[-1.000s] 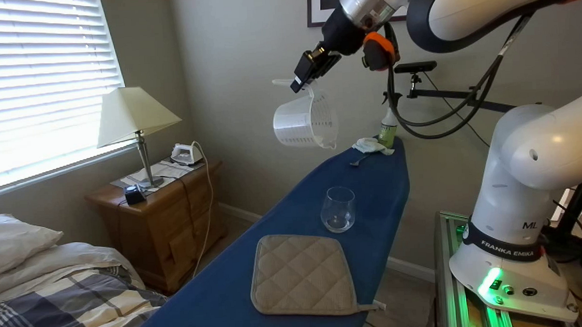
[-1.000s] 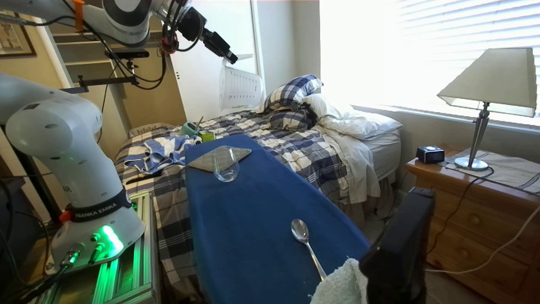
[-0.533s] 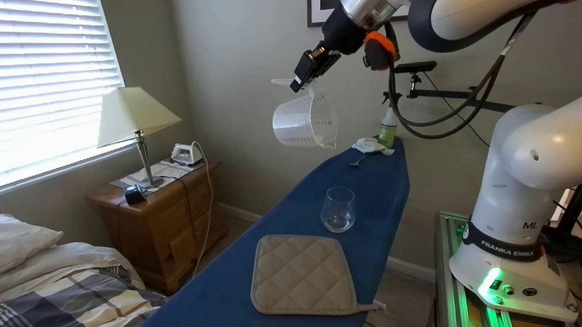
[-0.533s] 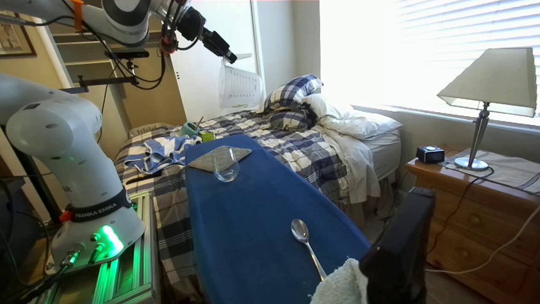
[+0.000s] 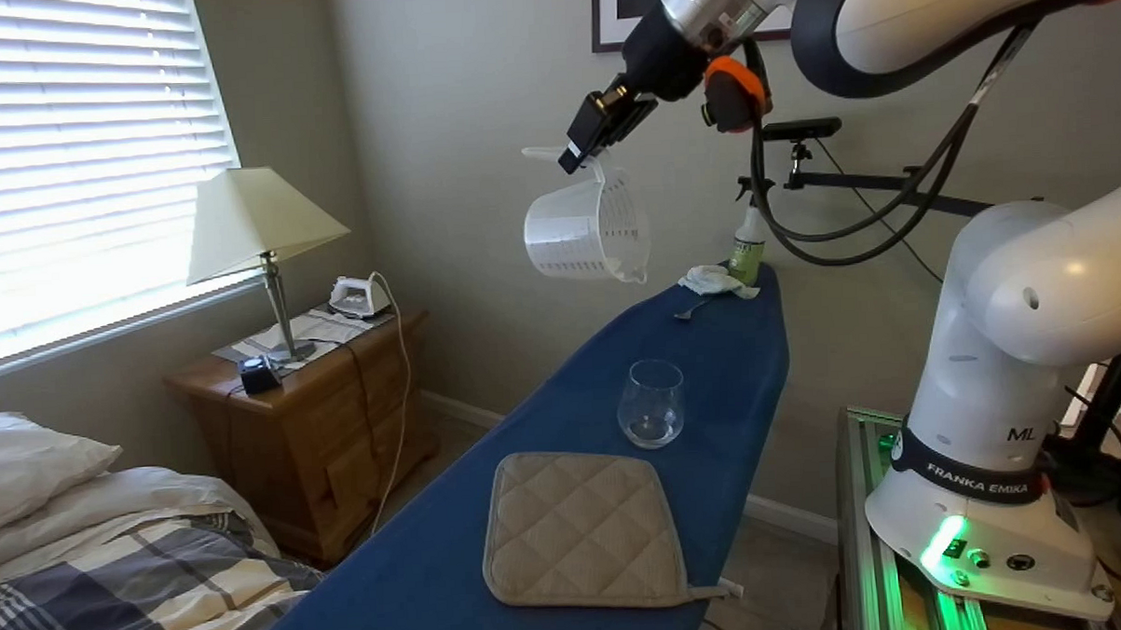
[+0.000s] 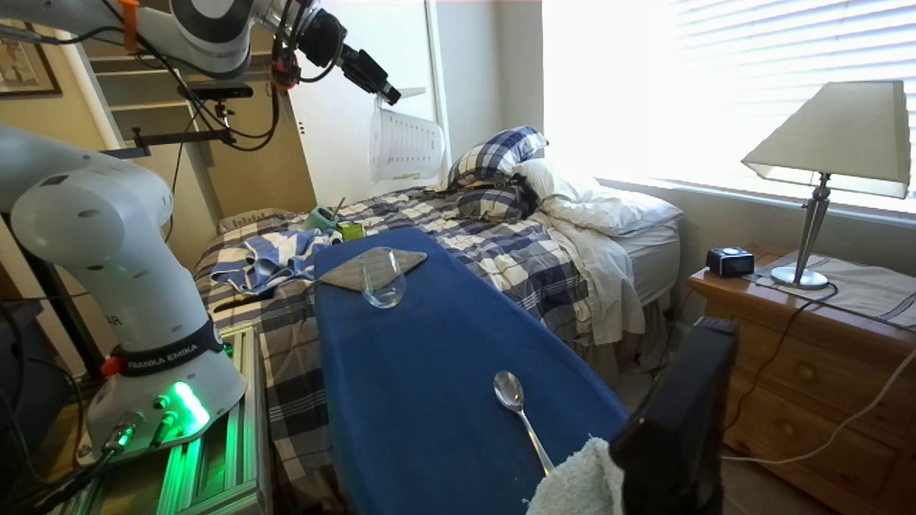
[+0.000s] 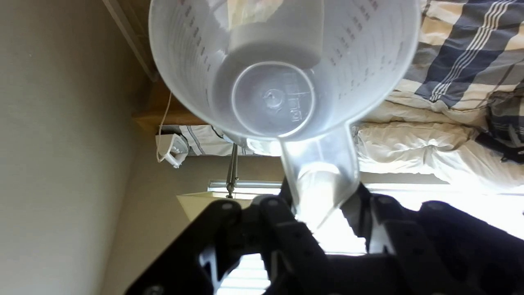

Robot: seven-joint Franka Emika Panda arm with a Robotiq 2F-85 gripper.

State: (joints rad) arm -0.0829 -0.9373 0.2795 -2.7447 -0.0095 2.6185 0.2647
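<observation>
Clear measuring jug (image 5: 562, 238): directly beneath the gripper (image 5: 576, 159), suspended in the air on its side, mouth toward the robot's base (image 5: 983, 533), spout lowest at the rim. Graduation marks visible along its wall. Gripper: fingers clamped on the jug's handle (image 7: 321, 157), which the wrist view shows between them; the handle's free end projects past the fingertips, away from the base. Stemless glass (image 5: 653, 414): well below the gripper, upright on the blue ironing board (image 5: 420, 572), in both exterior views. Whether the jug hangs directly over the board cannot be determined. Quilted pot holder (image 5: 582, 533): also below the gripper, flat on the board, just beside the glass. Metal spoon (image 6: 509, 391): lower than the gripper, across the glass from the pot holder, its handle running to a crumpled white cloth (image 6: 581, 481). Spray bottle (image 5: 748, 251): beside the cloth, lower than the gripper. Wooden nightstand (image 5: 308, 440): well below the gripper, on the side away from the base, bearing a lamp (image 5: 264, 223), a white iron (image 5: 358, 297) and a small black clock (image 5: 259, 374).
</observation>
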